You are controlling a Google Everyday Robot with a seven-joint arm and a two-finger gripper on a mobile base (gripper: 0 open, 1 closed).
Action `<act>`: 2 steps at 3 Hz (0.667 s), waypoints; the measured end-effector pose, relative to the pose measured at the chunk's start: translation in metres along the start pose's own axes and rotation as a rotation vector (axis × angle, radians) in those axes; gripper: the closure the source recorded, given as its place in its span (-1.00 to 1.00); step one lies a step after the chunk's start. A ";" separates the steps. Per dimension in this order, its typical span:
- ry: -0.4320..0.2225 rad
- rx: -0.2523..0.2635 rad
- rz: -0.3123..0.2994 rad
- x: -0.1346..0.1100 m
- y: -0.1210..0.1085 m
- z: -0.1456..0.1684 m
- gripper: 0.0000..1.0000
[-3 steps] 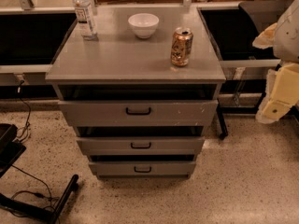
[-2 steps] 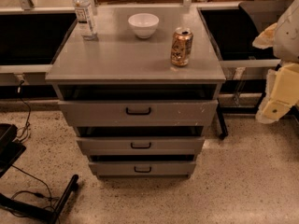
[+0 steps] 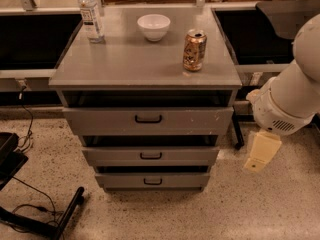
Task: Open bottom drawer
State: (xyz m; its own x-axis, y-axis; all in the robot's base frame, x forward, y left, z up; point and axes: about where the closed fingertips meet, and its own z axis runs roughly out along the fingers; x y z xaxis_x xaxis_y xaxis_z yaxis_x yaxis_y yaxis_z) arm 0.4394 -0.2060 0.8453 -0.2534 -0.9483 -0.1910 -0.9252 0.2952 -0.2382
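Grey table (image 3: 125, 66) with three drawer fronts stacked on its near side. On top, from the left, stand a bottle (image 3: 91, 15), a bowl (image 3: 153, 26) and a can (image 3: 194, 49). The bottom drawer (image 3: 175, 180) is the lowest front, close to the floor. Its handle (image 3: 152, 181) is untouched and it looks shut or nearly so.

At the right the tool (image 3: 260, 154) hangs under the white arm (image 3: 290, 99), beside the table's right side and well apart from that handle. Whether it is spread or pressed together I cannot tell.

The risk, as I judge it, is the middle handle (image 3: 150, 155) just above: a slightly high approach would catch the wrong drawer. A sharp pull could also tip the can.

Against a second ago, the arm has come left and lower toward the table. The drawers and the things on top are unmoved.
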 end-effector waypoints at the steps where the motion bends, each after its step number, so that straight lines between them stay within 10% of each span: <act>1: 0.000 0.000 0.000 0.000 0.000 0.000 -1.00; 2: 0.023 -0.021 -0.010 -0.003 0.007 0.023 -1.00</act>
State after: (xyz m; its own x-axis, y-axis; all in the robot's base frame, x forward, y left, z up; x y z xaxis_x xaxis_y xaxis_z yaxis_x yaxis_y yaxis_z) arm 0.4398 -0.1983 0.8218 -0.2507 -0.9536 -0.1668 -0.9333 0.2838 -0.2200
